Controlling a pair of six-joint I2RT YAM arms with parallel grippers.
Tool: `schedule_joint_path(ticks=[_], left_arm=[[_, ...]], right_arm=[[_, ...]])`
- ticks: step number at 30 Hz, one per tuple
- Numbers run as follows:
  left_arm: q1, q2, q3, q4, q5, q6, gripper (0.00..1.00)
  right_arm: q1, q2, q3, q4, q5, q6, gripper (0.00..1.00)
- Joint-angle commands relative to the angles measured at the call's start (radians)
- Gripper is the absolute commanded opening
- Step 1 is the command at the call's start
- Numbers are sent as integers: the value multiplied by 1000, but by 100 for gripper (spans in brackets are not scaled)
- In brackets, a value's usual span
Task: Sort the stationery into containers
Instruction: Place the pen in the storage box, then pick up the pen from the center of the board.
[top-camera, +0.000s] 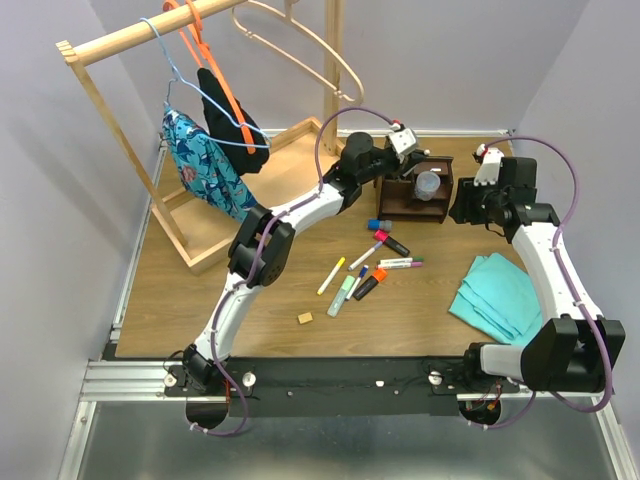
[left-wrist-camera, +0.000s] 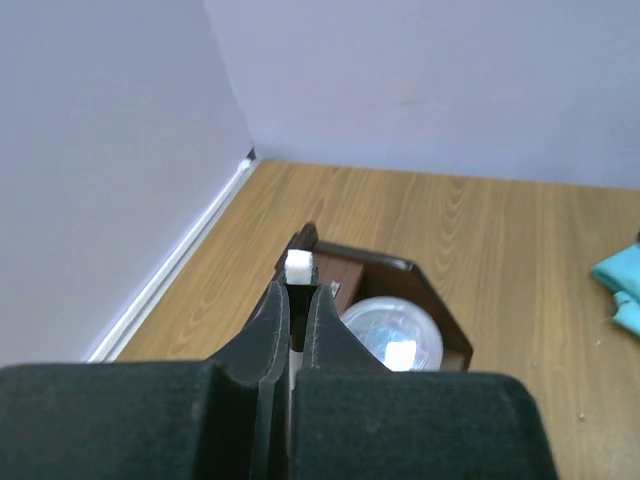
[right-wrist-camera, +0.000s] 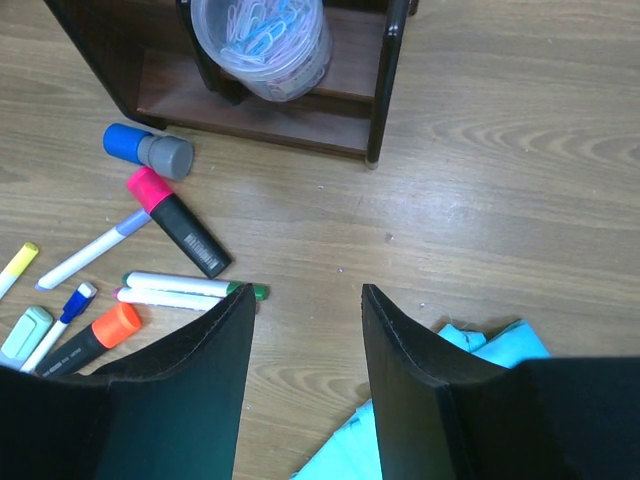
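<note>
My left gripper (left-wrist-camera: 298, 292) is shut on a slim white pen (left-wrist-camera: 299, 268), held over the back of the dark brown organizer (left-wrist-camera: 420, 280); in the top view it (top-camera: 407, 148) is at the organizer's (top-camera: 392, 205) far-left corner. The round cup (right-wrist-camera: 262, 40) of clips stands inside the organizer (right-wrist-camera: 380, 90). My right gripper (right-wrist-camera: 305, 300) is open and empty above the table, right of the organizer (top-camera: 470, 205). Loose on the table lie a blue-and-grey item (right-wrist-camera: 148, 150), a pink-capped black marker (right-wrist-camera: 178, 225), a green-capped white marker (right-wrist-camera: 190, 285), an orange highlighter (right-wrist-camera: 95, 335), a green highlighter (top-camera: 342, 295), a yellow pen (top-camera: 331, 275) and a tan eraser (top-camera: 305, 318).
A folded teal cloth (top-camera: 505, 295) lies at the right, partly under my right gripper (right-wrist-camera: 480, 345). A pale wooden clothes rack (top-camera: 200, 140) with hangers and garments stands at the back left. Walls close the table at the back and sides.
</note>
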Motion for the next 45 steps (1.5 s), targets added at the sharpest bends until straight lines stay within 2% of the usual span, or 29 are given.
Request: schedule_joint_path(ticks=[1,3,4,5,7,11,15,16,19,21,24,28,33,35,39,41,45], left_arm=[[-1,1,9,-12,-73,44,4],[1,-11,-14,-6,-90,22,12],[1,-12,-22,-2,-114,13,26],[2,-16,-31,-2,-130,2,32],[1,-31,-42,-5,-133,-6,40],[1,-91,-104,-5,-119,-6,45],[1,-242,-230,14,-111,-6,49],[1,-270,-262,34,-117,-4,56],[1,-365,-358,28,-134,4,65],[-1,-440,-422,8,-131,11,66],[-10,-572,-520,-120,-119,14,66],[-28,-733,-675,-458,-65,66,70],[-36,-884,-898,-646,-105,79,68],[-44,-884,-905,-737,-158,83,65],[-47,-846,-898,-795,-226,94,61],[-47,-804,-846,-851,-237,91,56],[-47,-657,-737,-930,-258,47,55]], right_arm=[[-14,-23,-20,25,-22,4,54],[-16,-26,-33,29,-30,5,54],[-16,-26,-36,31,-31,4,54],[-17,-26,-39,31,-36,5,54],[-19,-24,-42,31,-41,4,54],[-19,-29,-34,29,-51,4,55],[-19,-42,-34,29,-54,4,55],[-19,-46,-37,29,-54,4,55],[-20,-59,-48,31,-64,5,55],[-19,-72,-59,34,-73,11,55],[-22,-93,-66,32,-82,14,56],[-23,-124,-91,29,-82,10,56],[-25,-153,-119,25,-91,11,56],[-27,-161,-125,25,-97,16,56],[-27,-167,-134,23,-106,25,56],[-27,-168,-136,22,-110,27,56],[-30,-181,-142,19,-110,33,56]])
